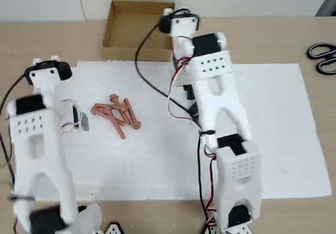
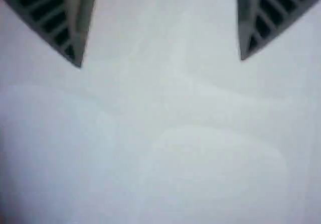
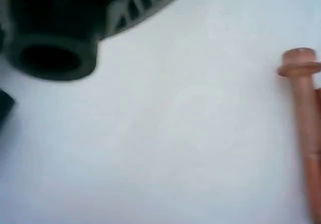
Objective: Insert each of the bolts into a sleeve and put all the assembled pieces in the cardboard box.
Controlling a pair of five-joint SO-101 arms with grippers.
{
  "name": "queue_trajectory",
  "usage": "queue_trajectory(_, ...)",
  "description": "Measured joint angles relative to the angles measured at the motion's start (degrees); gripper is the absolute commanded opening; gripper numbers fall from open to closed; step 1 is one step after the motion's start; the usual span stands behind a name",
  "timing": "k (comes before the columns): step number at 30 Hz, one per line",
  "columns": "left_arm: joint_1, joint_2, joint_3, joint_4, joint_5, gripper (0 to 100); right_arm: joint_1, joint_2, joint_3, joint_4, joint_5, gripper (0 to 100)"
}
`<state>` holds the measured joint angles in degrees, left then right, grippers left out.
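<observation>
Several copper-coloured bolts [image 1: 116, 113] lie in a loose heap on the white sheet [image 1: 157, 160]. Just left of the heap, my left gripper [image 1: 79, 119] hangs low over bare sheet, its two dark fingers spread open [image 2: 160, 61] with nothing between them. My right gripper [image 1: 188, 94] sits under its own arm, right of the heap. In the right wrist view a black sleeve [image 3: 50, 53] sits against the gripper's ribbed finger [image 3: 145, 0], hole facing the camera, and one bolt [image 3: 303, 128] lies on the sheet beyond it. The cardboard box [image 1: 137, 27] stands at the back.
The right arm's upper links and black cables [image 1: 152, 82] stretch over the sheet's middle toward the box. Black scissors [image 1: 323, 55] lie on the wooden table at the far right. The sheet's right half is bare.
</observation>
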<state>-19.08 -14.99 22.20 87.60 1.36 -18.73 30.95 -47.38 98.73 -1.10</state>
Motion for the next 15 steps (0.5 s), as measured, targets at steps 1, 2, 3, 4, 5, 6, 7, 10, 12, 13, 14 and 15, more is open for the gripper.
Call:
queue_trajectory(1,0.7,2.46,-0.97,0.18,0.62,19,0.44,-0.26,0.7,0.0,0.0,0.4)
queue_trajectory(2,1.67,4.66,-1.76,0.26,1.58,19,0.62,-0.44,1.41,0.0,0.0,0.4)
queue_trajectory(3,2.81,6.24,-2.46,0.26,2.55,19,0.62,-0.53,1.67,0.0,0.0,0.4)
queue_trajectory(4,4.22,7.47,-3.08,0.35,3.87,19,0.62,-0.53,1.85,0.0,0.0,0.4)
queue_trajectory(5,5.71,8.44,-3.78,0.35,5.8,19,0.79,-0.53,2.02,0.0,0.0,0.3)
queue_trajectory(6,7.21,8.88,-4.22,0.35,8.0,19,0.88,-0.53,2.02,0.0,0.0,0.3)
queue_trajectory(7,8.62,9.14,-4.22,0.35,10.73,19,1.05,-0.53,2.02,0.0,0.0,0.3)
queue_trajectory(10,12.04,9.49,-4.22,0.0,18.99,19,1.23,-0.53,2.02,0.0,0.0,0.3)
queue_trajectory(12,14.15,9.49,-4.22,-1.23,23.47,19,1.14,-0.53,2.02,0.0,0.0,0.3)
queue_trajectory(13,14.86,9.49,-4.22,-1.93,25.58,19,1.14,-0.53,2.02,0.0,0.0,0.3)
queue_trajectory(14,15.3,9.67,-4.22,-3.08,27.69,19,1.14,-0.53,2.02,0.0,0.0,0.3)
queue_trajectory(15,15.56,9.67,-4.22,-4.31,29.45,19,1.23,-0.53,2.02,0.0,0.0,0.3)
